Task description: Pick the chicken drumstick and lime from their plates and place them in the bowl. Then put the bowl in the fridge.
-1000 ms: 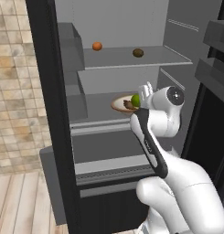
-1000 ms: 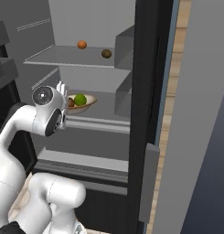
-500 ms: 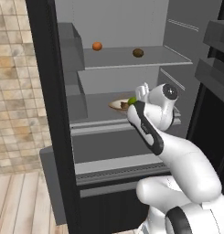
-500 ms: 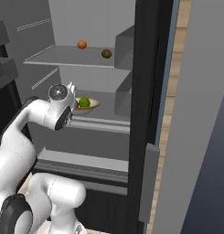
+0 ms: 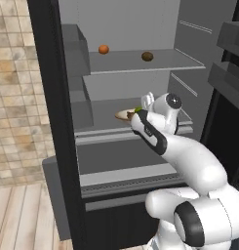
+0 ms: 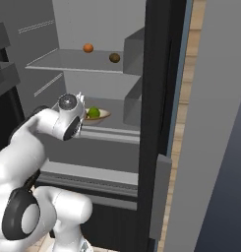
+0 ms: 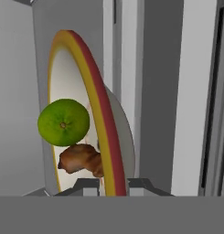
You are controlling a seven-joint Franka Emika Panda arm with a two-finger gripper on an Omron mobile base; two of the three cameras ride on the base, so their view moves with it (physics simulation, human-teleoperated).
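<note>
Reaching into: the fridge (image 5: pixel 52 146), a tall dark one with a pale grey inside; the white arm stretches in at the middle shelf (image 6: pixel 117 132).
End effector (image 7: pixel 105 183): closed on the rim of the bowl; in the hand view the two small dark tips sit one on each side of the rim.
Bowl (image 6: pixel 103 115): it is inside the fridge, over the middle shelf, near the front of it. I cannot tell if it rests on the shelf or is just above it. In the hand view (image 7: pixel 93 91) it looks turned on its side, because that camera is rolled over.
Lime (image 7: pixel 63 122): bright green and round, it sits in the bowl. In the right base view (image 6: pixel 94 112) it pokes up over the rim, just beside the white hand.
Chicken drumstick (image 7: pixel 81 161): brown, it lies in the bowl too, touching the lime, close to the tips.
Top shelf (image 5: pixel 140 62): an orange ball (image 5: pixel 104 49) and a dark brown ball (image 5: pixel 147 56) sit on it, well apart from each other and high above the bowl.
Fridge door (image 6: pixel 161 123): open, seen edge-on as a dark slab to the right of the shelves in the right base view.
Floor (image 5: pixel 23 215): pale wood boards, beside the fridge in the left base view.
Wall (image 5: pixel 13 88): tan stone tiles, left of the fridge.
</note>
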